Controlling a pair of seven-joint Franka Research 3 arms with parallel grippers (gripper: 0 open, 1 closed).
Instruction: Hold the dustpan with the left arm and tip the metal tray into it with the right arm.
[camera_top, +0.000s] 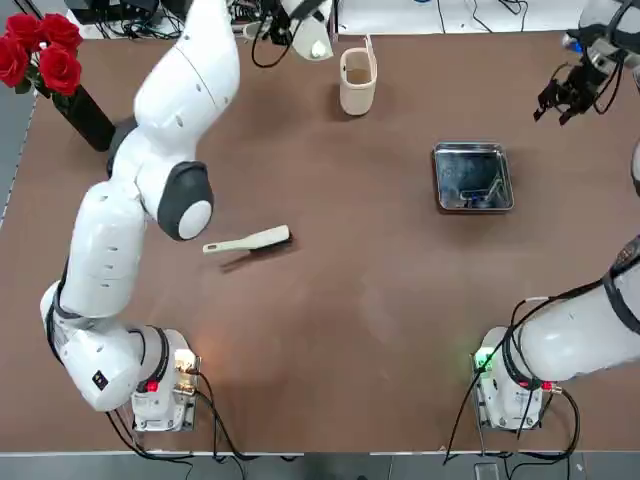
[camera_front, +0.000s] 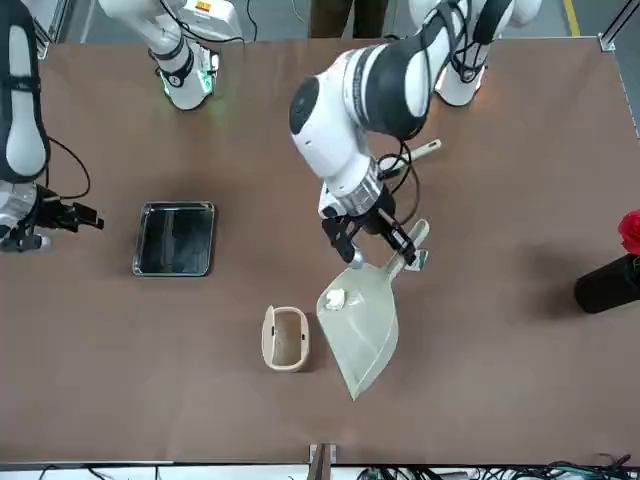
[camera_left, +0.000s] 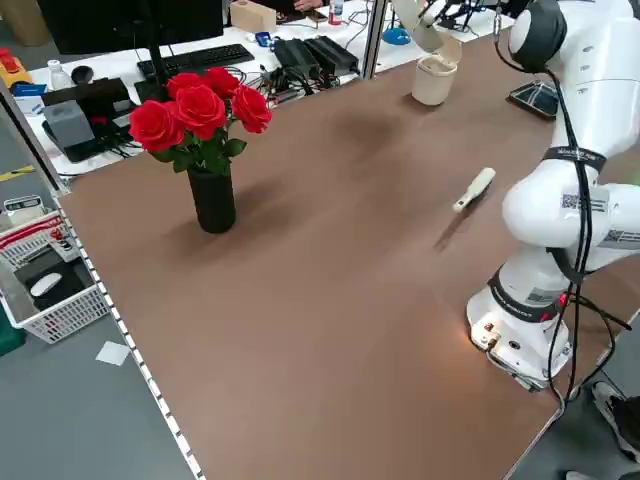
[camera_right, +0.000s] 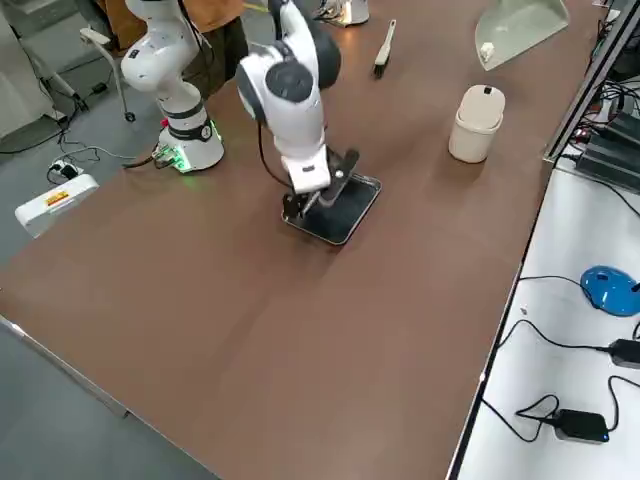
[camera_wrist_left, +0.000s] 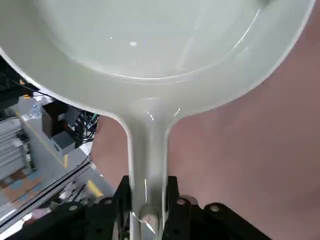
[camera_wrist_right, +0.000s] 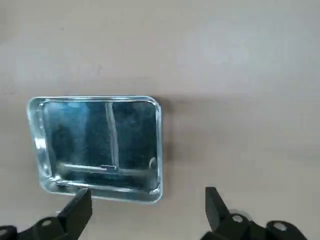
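The cream dustpan (camera_front: 362, 322) hangs tilted above the table's far edge. My left gripper (camera_front: 388, 244) is shut on its handle (camera_wrist_left: 147, 160), which sits tight between the fingers in the left wrist view. A small white scrap (camera_front: 335, 298) lies inside the pan. The metal tray (camera_top: 472, 177) rests flat on the table at the right, and nothing shows in it. My right gripper (camera_top: 566, 96) hovers off the tray's outer side, raised. In the right wrist view it (camera_wrist_right: 145, 210) stands open with nothing between its fingers, and the tray (camera_wrist_right: 97, 145) lies beyond it.
A tall cream cup (camera_top: 357, 80) stands beside the dustpan near the far edge. A slim hand brush (camera_top: 250, 241) lies left of centre. A black vase of red roses (camera_top: 50, 70) occupies the far left corner. Cables and desk gear lie beyond the far edge.
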